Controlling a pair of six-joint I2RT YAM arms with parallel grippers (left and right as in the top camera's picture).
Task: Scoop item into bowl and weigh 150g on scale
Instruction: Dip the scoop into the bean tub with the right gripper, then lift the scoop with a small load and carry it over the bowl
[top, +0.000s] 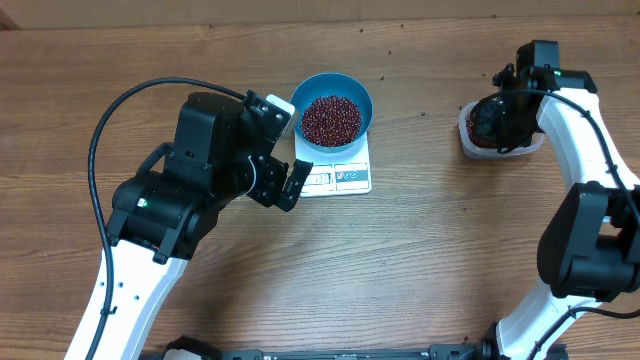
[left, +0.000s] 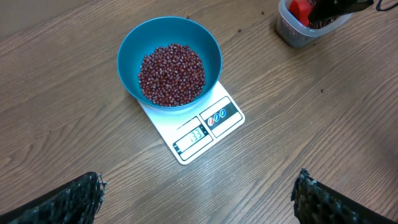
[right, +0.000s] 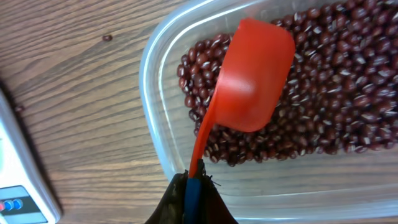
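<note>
The blue bowl (top: 308, 93) stands on the white scale (top: 340, 178) and holds a heap of red-brown beans (top: 331, 119); from the left wrist they are the bowl (left: 130, 43), beans (left: 171, 73) and scale (left: 208, 127). My left gripper (left: 198, 199) hangs open over bare wood just left of the scale, nothing between its fingers (left: 74, 199). My right gripper (right: 194, 193) is shut on the handle of a red scoop (right: 255, 74), whose cup lies over the beans (right: 336, 93) in a clear tub (right: 155, 93).
The clear tub (top: 470, 145) sits at the right of the table, a hand's width from the scale. A few stray beans (right: 107, 38) lie on the wood between them. The left arm's black body (top: 200, 170) reaches in beside the scale's left side.
</note>
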